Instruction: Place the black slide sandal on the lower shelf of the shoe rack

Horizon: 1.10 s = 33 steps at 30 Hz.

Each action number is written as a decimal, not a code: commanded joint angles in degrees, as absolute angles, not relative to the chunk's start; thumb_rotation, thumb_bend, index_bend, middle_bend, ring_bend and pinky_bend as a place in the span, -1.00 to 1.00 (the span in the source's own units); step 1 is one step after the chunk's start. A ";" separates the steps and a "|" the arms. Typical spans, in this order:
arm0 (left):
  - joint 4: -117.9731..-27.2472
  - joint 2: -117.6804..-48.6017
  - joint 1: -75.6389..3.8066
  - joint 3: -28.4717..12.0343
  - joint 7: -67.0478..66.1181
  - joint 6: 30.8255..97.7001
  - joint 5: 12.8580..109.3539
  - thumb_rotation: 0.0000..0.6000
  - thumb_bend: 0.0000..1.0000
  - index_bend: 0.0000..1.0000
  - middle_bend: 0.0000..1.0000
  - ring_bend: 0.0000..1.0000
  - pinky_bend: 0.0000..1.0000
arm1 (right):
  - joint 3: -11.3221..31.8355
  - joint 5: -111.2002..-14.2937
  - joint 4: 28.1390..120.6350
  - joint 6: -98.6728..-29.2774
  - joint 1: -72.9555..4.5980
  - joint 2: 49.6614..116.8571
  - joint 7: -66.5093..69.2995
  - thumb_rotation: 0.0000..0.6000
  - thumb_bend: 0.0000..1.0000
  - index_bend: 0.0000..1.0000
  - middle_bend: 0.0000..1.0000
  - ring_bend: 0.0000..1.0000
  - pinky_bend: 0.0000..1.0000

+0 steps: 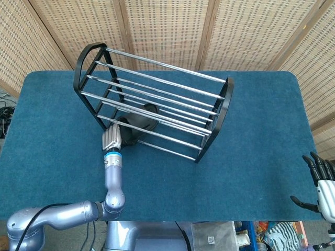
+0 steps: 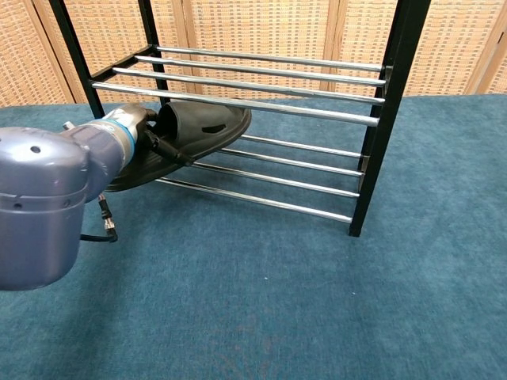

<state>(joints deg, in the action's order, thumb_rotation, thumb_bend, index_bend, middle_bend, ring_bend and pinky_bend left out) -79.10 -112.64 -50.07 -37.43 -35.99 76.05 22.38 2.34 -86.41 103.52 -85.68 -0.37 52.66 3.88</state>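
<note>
The black slide sandal (image 2: 207, 132) lies mostly on the lower shelf rods of the black shoe rack (image 1: 226, 104), toe pointing inward; its heel still overhangs the front rod. In the head view the sandal (image 1: 140, 125) shows under the upper rods. My left hand (image 1: 112, 138) grips the sandal's heel end at the rack's front left; in the chest view the left hand (image 2: 144, 131) is partly hidden by my forearm. My right hand (image 1: 324, 183) hangs at the table's right front corner, fingers spread and holding nothing.
The rack (image 2: 379, 119) stands on a blue carpeted table (image 1: 251, 157), with chrome rods on three levels. Woven screens close off the back. Bare carpet lies in front and to the right of the rack.
</note>
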 commanded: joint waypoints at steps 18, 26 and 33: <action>-73.93 -114.41 -52.73 -41.90 -34.72 74.53 17.09 1.00 0.28 -0.97 -0.99 -0.99 -0.85 | 1.90 -87.22 103.09 -85.20 -0.61 51.94 6.23 1.00 -1.00 -1.00 -1.00 -1.00 -1.00; -76.79 -113.55 -52.11 -41.52 -33.58 74.29 16.82 1.00 0.28 -1.00 -1.00 -1.00 -1.00 | 1.79 -87.37 103.29 -85.34 -0.58 52.01 5.85 1.00 -1.00 -1.00 -1.00 -1.00 -1.00; -78.10 -113.26 -52.08 -40.96 -33.50 75.44 16.62 1.00 0.28 -1.00 -1.00 -1.00 -1.00 | 1.79 -87.35 103.23 -85.50 -0.54 51.96 6.14 1.00 -1.00 -1.00 -1.00 -1.00 -1.00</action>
<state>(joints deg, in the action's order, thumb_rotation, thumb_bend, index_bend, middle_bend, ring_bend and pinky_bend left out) -77.94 -113.36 -52.13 -41.09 -33.38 75.34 16.72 1.79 -87.35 103.23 -85.50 -0.54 51.96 6.13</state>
